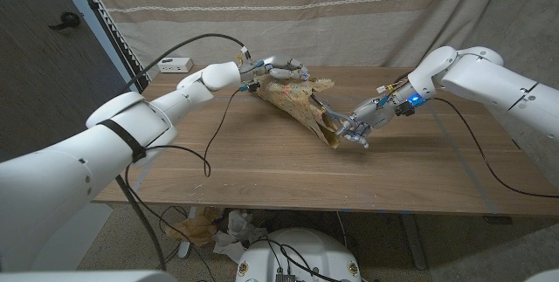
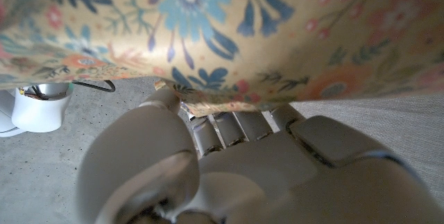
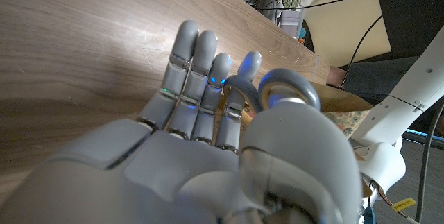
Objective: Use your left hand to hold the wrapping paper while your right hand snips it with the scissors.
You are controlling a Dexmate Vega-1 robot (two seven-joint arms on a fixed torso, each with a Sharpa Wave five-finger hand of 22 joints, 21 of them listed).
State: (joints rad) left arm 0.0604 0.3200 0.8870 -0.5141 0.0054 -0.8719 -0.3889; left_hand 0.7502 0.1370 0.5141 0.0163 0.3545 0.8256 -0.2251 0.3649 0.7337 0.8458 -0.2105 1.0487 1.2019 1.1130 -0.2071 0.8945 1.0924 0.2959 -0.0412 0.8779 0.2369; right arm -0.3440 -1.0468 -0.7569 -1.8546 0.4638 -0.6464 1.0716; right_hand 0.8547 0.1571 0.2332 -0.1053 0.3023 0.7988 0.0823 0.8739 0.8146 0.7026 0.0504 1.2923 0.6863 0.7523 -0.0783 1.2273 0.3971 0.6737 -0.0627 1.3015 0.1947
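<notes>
Wrapping paper (image 1: 295, 106), floral print, spans the middle of the wooden table (image 1: 262, 177) as a loose curled sheet, raised off the surface between both hands. Left hand (image 1: 281, 71) grips its far end, fingers (image 2: 229, 123) closed on the paper edge, likely to keep the sheet taut and lifted so blades can get in. Right hand (image 1: 360, 127) is at the near open end, holding grey-handled scissors (image 3: 277, 92) by the loops. A blade is visible, running into the curled paper. Judging by position, the snip is imminent or starting.
</notes>
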